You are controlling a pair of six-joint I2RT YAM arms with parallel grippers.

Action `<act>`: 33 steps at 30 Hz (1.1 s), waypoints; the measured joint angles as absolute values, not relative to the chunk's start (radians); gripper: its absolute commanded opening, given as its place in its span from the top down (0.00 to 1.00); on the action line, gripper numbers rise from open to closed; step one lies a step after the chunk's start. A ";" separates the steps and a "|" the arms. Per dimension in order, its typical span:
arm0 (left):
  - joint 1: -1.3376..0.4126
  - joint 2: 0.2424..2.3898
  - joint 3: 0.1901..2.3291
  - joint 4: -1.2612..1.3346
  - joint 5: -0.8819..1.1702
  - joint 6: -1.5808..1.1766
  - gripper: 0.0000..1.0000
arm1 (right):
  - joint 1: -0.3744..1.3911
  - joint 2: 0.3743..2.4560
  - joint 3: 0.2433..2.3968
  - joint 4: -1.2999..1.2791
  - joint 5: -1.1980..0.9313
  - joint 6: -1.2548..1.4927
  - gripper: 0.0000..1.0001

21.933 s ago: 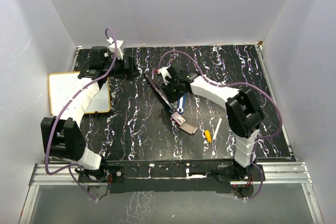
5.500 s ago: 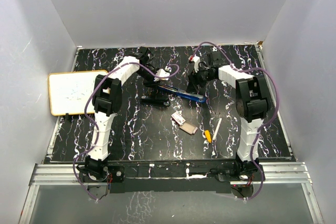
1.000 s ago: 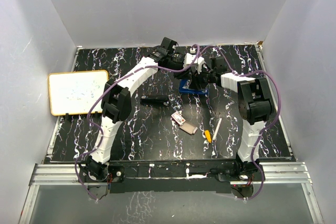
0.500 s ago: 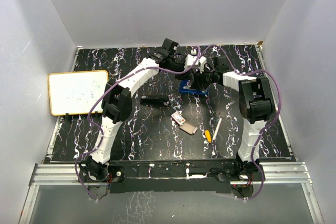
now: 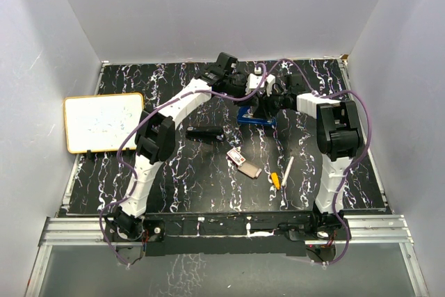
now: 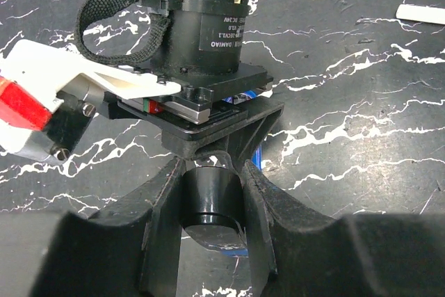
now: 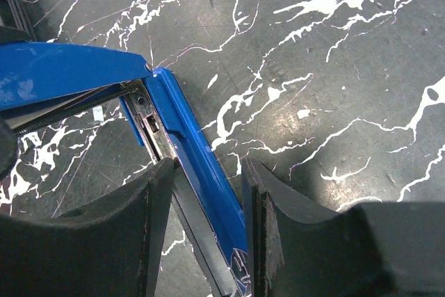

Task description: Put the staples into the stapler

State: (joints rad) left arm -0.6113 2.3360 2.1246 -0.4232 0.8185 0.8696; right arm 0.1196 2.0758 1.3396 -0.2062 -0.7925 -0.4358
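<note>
At the far middle of the tabletop [image 5: 174, 172], the right hand [image 7: 206, 172] is clenched on the lower rail of the blue stapler [image 7: 177, 113]. The stapler's top arm is lifted off the rail, so the metal channel shows. The left hand [image 6: 211, 186], facing it across that stapler, is clamped on a black rounded part with blue beneath. The staples [image 5: 243, 163] — a small flat red-and-white cardboard box with a tan tray — lie nearward of the blue stapler, apart from it. A long black stapler [image 5: 205, 132] lies nearward-left of it, and a white pen [image 5: 283, 172] and a separate short yellow thing nearward-right.
</note>
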 measured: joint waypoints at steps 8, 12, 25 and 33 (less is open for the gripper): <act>-0.622 2.336 2.117 -0.407 0.814 0.860 1.00 | 0.097 2.107 1.360 -0.214 -0.873 -0.426 0.56; -0.626 2.336 2.109 -0.392 0.812 0.854 1.00 | 0.089 2.121 1.367 -0.214 -0.904 -0.415 0.56; -0.631 2.336 2.081 -0.338 0.824 0.835 1.00 | 0.073 2.135 1.380 -0.224 -0.965 -0.393 0.52; -0.668 2.367 2.080 -0.347 0.825 0.836 1.00 | 0.063 2.171 1.449 -0.337 -0.989 -0.360 0.46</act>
